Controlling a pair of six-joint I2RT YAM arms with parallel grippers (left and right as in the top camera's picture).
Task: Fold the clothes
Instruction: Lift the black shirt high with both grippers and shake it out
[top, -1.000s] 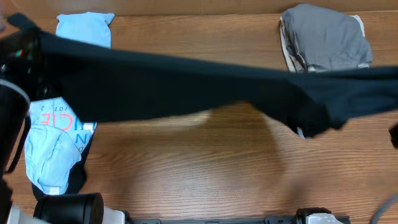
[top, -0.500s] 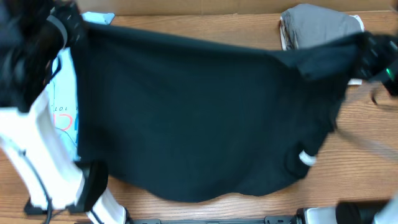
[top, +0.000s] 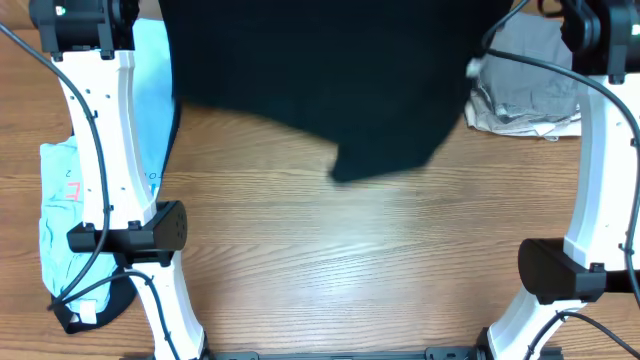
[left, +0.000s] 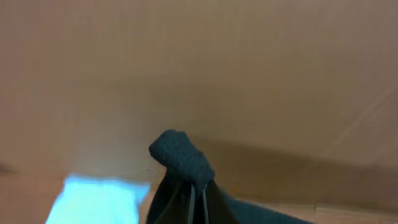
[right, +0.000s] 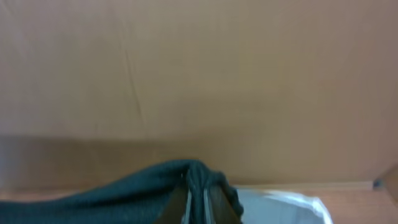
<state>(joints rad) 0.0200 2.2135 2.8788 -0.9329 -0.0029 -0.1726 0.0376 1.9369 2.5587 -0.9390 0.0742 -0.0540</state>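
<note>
The left gripper (left: 196, 191) and right gripper (right: 198, 194) are holding the black T-shirt (top: 320, 80) up, spread between them.
Each gripper is pinching tight on a bunched bit of fabric, and the shirt is hanging below and between them over the bench (top: 350, 260). It is behaving as light, limp, non-slippery cloth that sags wherever unsupported, so taking hold at two far-apart points along one edge is probably keeping it flattest.

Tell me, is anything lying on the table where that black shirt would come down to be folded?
Nothing visible does. The table shows bare wood in front of the held-up black T-shirt. The light blue printed garment lies along the left side and the grey garment at the far right, both aside.
</note>
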